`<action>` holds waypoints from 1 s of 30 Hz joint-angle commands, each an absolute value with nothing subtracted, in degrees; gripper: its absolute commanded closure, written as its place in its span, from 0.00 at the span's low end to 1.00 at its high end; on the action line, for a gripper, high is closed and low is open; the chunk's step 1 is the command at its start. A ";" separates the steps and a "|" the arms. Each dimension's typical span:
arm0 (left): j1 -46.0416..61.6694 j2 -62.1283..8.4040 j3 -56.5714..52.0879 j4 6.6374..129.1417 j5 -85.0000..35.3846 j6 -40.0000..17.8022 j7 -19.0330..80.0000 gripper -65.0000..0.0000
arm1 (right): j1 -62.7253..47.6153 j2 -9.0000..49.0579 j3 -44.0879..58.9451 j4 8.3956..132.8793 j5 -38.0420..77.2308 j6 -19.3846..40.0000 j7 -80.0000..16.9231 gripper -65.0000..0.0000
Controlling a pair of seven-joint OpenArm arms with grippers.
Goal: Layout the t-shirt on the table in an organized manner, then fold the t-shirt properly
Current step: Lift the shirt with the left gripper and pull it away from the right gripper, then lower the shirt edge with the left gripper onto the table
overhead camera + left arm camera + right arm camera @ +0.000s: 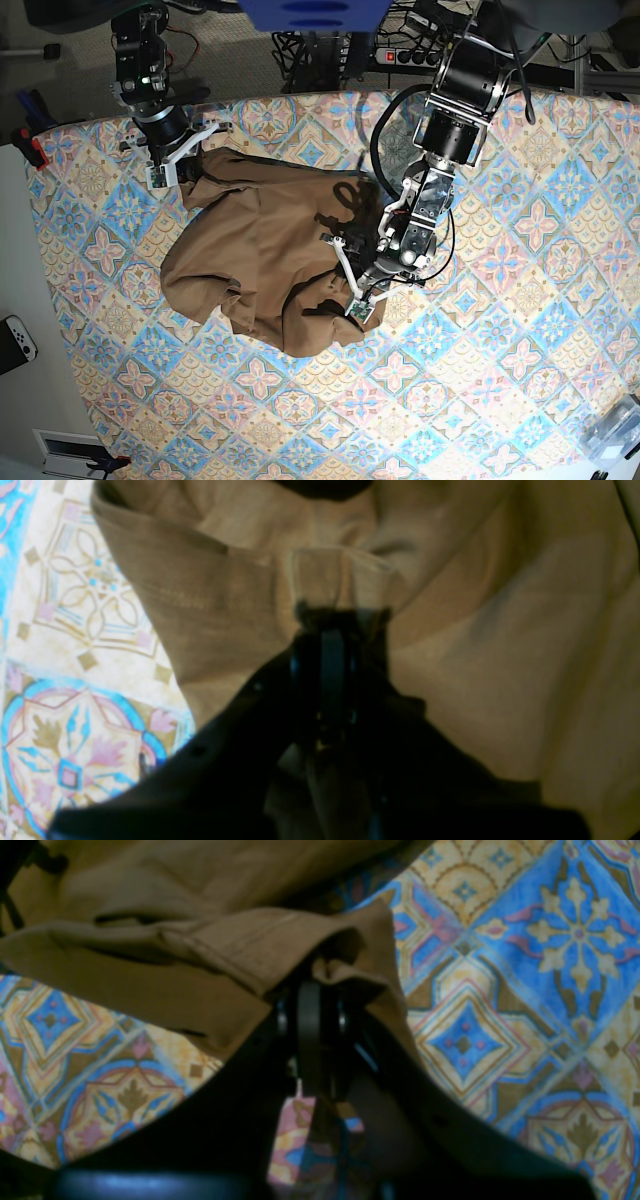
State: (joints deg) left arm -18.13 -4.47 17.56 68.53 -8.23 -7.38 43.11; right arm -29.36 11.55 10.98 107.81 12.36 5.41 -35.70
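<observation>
In the left wrist view the left jaws point(340, 580) stood nearly closed, black fingertips point(305, 577) pressed into a fold of the t-shirt point(500, 655); whether cloth was truly pinched between them could not be told. The hemmed edge lay just left of the tips, with the patterned desk point(75, 630) beyond. A sound grip here would want the hem itself, not a loose ridge of the body.

In the right wrist view the right jaws point(312, 972) were clamped tight on a stitched edge of the t-shirt point(175, 965), which draped over them, the desk point(525, 965) showing beneath.

In the base view the t-shirt point(260, 250) lay bunched at mid-desk point(500, 400), the right jaws point(165, 170) at its far corner and the left jaws point(360, 300) at its near side. To spread it well, I judged both arms should draw apart evenly, keeping the cloth low and taut.
</observation>
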 commanded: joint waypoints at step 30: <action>8.57 -11.38 0.92 105.45 -7.96 -5.58 45.85 0.98 | -29.23 11.91 7.60 108.79 12.70 5.58 -34.24 1.00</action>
